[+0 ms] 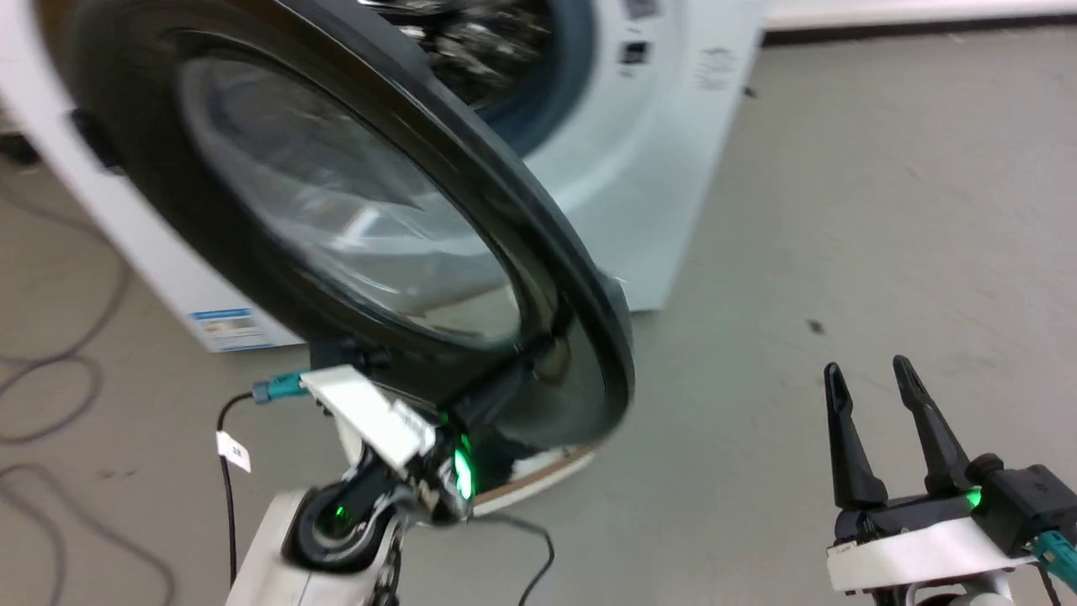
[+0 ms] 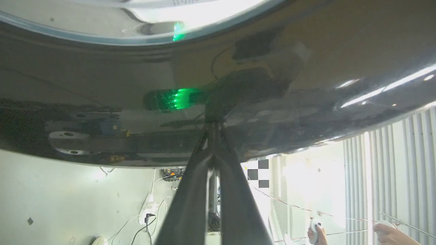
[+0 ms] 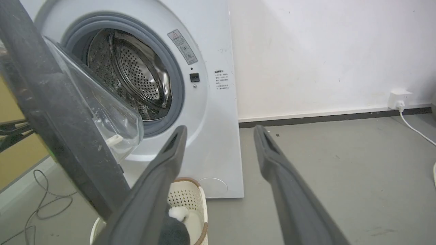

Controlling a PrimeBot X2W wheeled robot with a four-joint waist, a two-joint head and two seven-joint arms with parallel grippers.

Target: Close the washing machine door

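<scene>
Left gripper [image 2: 213, 126], fingers pressed together, appears to bear tip-first on the outer face of the washing machine door [image 1: 336, 210], standing half-open off the washing machine [image 3: 211, 112]; right gripper [image 1: 867, 368] idles, jaws apart; pushing is in hand, needing a firm swing home to latch.

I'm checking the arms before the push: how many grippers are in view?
2. The left gripper, shut, sets its tips against the glossy outer face of the washing machine door; the right gripper, open, hangs apart above the floor, holding nothing.
</scene>
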